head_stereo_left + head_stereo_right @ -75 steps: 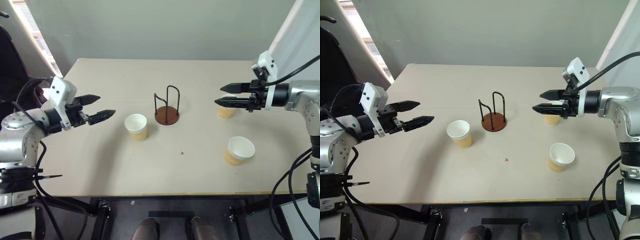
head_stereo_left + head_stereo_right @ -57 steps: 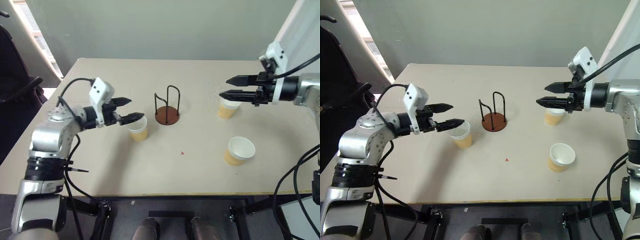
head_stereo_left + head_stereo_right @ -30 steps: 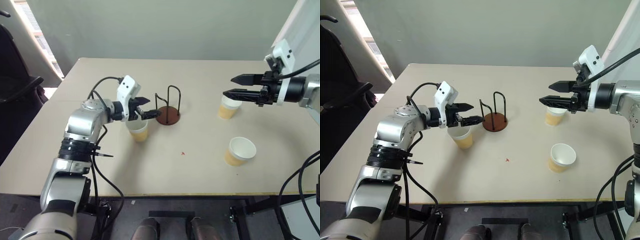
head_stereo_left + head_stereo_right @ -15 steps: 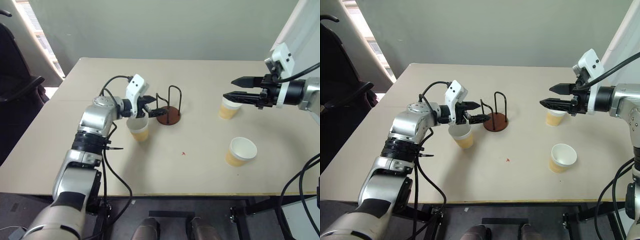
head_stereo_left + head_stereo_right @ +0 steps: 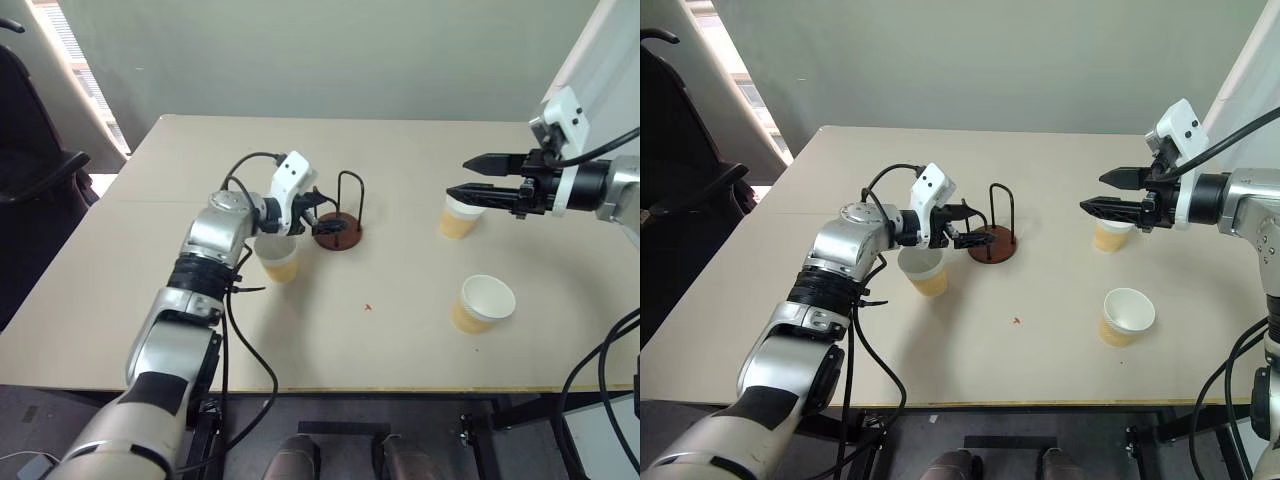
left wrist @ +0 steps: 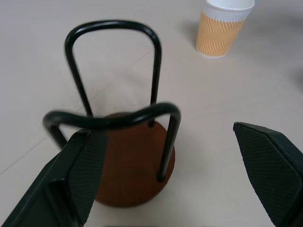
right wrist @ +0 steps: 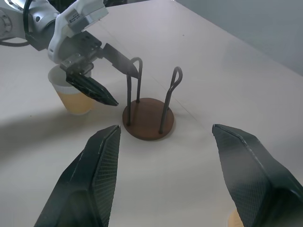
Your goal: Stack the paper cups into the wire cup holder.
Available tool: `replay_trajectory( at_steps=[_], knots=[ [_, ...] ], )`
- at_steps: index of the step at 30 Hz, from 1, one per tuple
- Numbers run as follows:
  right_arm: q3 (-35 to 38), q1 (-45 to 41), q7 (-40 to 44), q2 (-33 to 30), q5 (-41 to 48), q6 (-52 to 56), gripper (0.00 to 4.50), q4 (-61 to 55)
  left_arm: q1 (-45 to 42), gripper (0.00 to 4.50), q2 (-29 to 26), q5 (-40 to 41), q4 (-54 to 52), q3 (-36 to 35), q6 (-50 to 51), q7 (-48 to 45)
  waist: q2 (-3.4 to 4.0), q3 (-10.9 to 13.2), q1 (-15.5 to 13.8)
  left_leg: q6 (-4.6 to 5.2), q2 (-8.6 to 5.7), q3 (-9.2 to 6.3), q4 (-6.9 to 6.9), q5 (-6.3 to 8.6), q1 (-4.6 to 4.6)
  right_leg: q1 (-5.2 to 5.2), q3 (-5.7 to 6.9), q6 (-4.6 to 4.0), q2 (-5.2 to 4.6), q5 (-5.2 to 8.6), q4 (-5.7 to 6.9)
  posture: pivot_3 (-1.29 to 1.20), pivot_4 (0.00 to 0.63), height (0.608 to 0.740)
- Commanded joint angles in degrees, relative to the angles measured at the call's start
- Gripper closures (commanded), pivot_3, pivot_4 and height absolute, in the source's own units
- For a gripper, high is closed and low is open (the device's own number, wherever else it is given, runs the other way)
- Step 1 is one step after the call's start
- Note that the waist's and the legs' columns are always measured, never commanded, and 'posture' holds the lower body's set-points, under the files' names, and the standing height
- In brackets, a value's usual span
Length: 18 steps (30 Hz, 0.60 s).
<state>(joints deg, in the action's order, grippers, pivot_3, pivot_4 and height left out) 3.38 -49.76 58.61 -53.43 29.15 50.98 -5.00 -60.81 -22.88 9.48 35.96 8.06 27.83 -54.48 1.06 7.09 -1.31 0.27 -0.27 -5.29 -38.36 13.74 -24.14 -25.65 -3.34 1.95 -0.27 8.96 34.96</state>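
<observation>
The wire cup holder [image 5: 336, 231] stands mid-table, a brown disc with black wire loops. My left gripper [image 5: 328, 212] is open and empty right at the holder's left side. In the left wrist view the holder's loops [image 6: 116, 116] sit between the spread fingers [image 6: 84, 176]; touching or not, I cannot tell. One paper cup [image 5: 276, 258] stands upright below my left wrist. A second cup [image 5: 457, 217] stands at the right, with my right gripper [image 5: 460, 177] open and empty above it. A third cup [image 5: 480, 303] stands nearer the front right.
The beige table [image 5: 156, 285] has bare room in front and at the left. A small red mark [image 5: 368, 308] lies on the tabletop in front of the holder. A dark chair [image 5: 30, 170] stands off the table's left side.
My left gripper has moved right, passing over the left cup to the holder's side, still open. The right gripper and all three cups have stayed where they were.
</observation>
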Motion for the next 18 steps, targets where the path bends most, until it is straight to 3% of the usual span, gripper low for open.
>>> replay_trajectory(
  at_steps=[1,15,18],
  knots=[
    [2.35,-0.22,-0.28,-1.36,0.42,-0.96,1.32,-1.32,-2.85,0.00,0.76,-1.22,1.39,0.11,-2.37,-0.12,0.00,0.00,-0.01,0.00,0.00,0.00,0.00,0.00,0.00,0.00,0.00,0.00,0.00,0.00,0.00,0.00,0.150,0.740],
    [3.22,0.88,-1.20,-1.60,1.10,-0.81,1.32,-1.80,-4.70,0.00,3.17,-5.42,7.98,-0.33,-8.85,3.56,0.00,0.00,-0.07,0.22,-0.01,0.04,-0.30,0.13,-0.12,0.01,-0.02,0.15,0.00,-0.01,0.00,0.00,0.150,0.740],
    [3.29,1.00,-1.40,-1.56,1.24,-0.75,1.26,-1.84,-5.97,0.63,3.85,-6.07,11.24,-1.41,-11.34,7.16,0.00,0.00,-0.11,0.27,-0.01,0.03,-0.35,0.16,-0.13,0.02,-0.02,0.19,-0.01,-0.03,0.00,0.00,0.150,0.740]
  ],
)
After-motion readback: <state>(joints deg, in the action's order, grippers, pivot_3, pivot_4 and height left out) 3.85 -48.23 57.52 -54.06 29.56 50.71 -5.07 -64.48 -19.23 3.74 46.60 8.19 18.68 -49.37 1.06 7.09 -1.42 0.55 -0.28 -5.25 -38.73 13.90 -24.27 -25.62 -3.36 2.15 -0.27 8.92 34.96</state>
